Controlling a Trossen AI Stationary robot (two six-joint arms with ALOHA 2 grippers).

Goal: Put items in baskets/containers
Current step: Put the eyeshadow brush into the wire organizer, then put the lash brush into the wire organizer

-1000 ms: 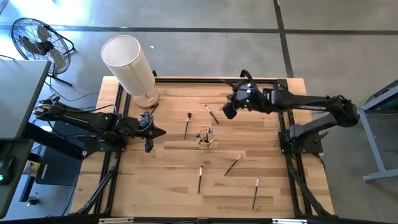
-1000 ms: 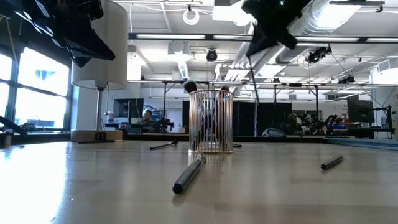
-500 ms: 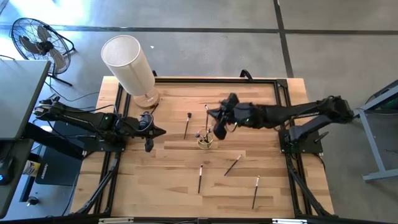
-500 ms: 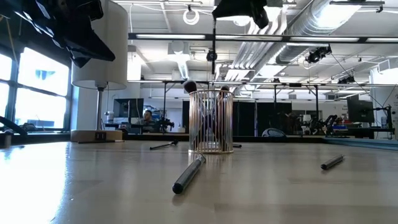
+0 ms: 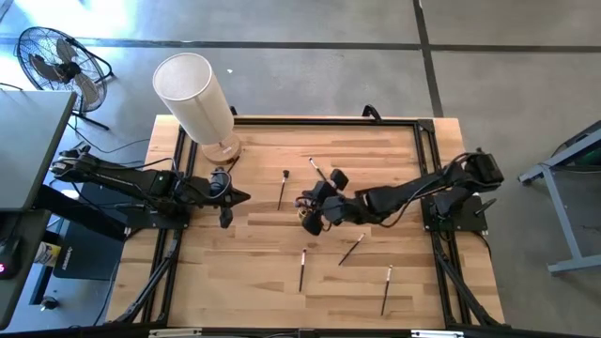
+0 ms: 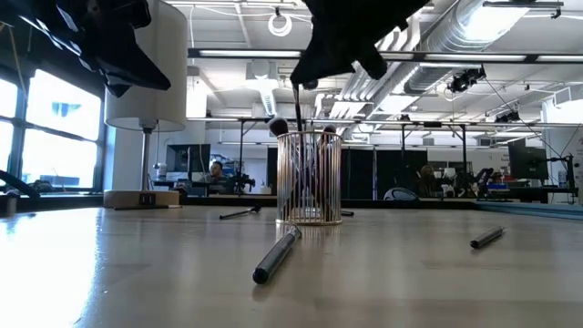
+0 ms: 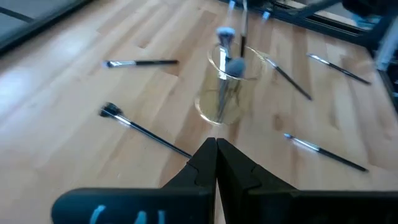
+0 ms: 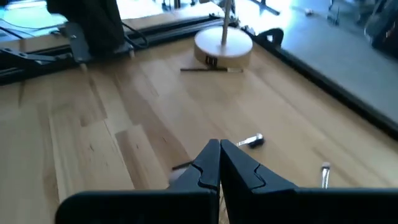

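Note:
A small gold wire cup stands upright mid-table with a few brushes in it. Several thin dark brushes lie flat on the wood. My right gripper hovers just above the cup, shut on one more brush. My left gripper waits shut, high above the table to the left of the cup. My right gripper pinches the brush's upper end between its two fingers, coming from the right and tilted well over. The brush hangs upright below the fingers, and its lower end reaches into the cup's mouth. In the wrist view the fingers hide the contact.
A tall white cylinder lamp on a round wooden base stands at the far left corner, with a brush lying beside it. A black frame edges the table. Bare wood lies at the near left.
My right gripper has travelled from the far right part of the table toward the left and near edges, to above the cup, and come down. The brush it carries has stayed upright and its lower end now dips into the cup.

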